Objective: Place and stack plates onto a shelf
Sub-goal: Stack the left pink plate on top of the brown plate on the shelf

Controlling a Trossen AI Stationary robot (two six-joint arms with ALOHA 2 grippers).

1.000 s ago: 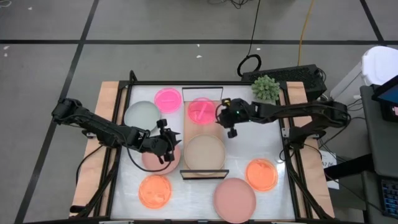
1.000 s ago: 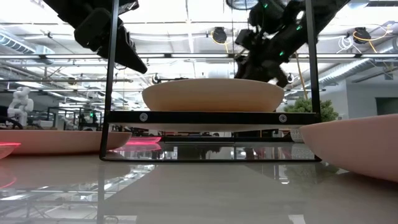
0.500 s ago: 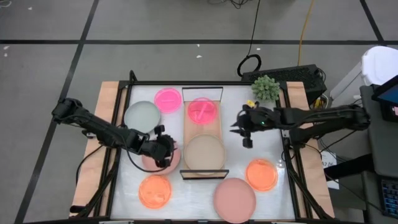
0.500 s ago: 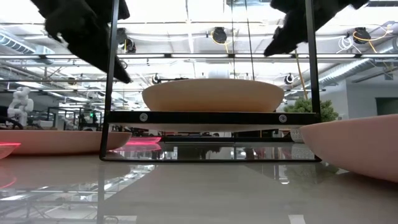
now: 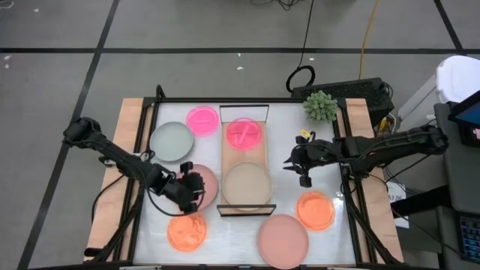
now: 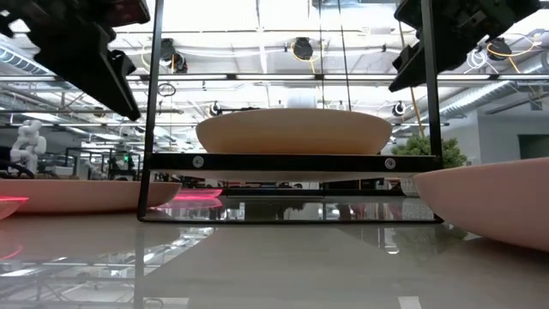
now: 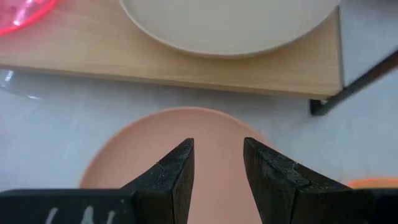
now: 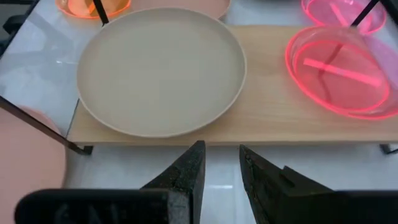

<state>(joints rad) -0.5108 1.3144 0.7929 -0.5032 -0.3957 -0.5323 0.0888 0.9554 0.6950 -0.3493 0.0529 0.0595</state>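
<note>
The shelf (image 5: 234, 156) stands mid-table and carries a beige plate (image 5: 247, 184) and a hot-pink plate (image 5: 244, 133). On the table lie a second hot-pink plate (image 5: 202, 120), a grey-green plate (image 5: 172, 141), a dusty-pink plate (image 5: 204, 178), two orange plates (image 5: 186, 231) (image 5: 315, 210) and a larger dusty-pink plate (image 5: 283, 240). My left gripper (image 5: 195, 189) (image 7: 217, 149) hovers open over the dusty-pink plate (image 7: 211, 124) left of the shelf. My right gripper (image 5: 298, 161) (image 8: 221, 152) is open, in the air right of the shelf, facing the beige plate (image 8: 161, 68).
A spiky green plant (image 5: 320, 106) stands at the far right corner, next to a dark keyboard (image 5: 360, 91). Black wire frames (image 5: 246, 211) close the shelf's short ends. Bare tabletop (image 5: 315, 176) lies below my right gripper.
My right gripper has drawn back from above the hot-pink plate on the shelf toward the table's right edge and slightly nearer. My left gripper has moved toward the near edge, over the dusty-pink plate's near part. No plate has moved.
</note>
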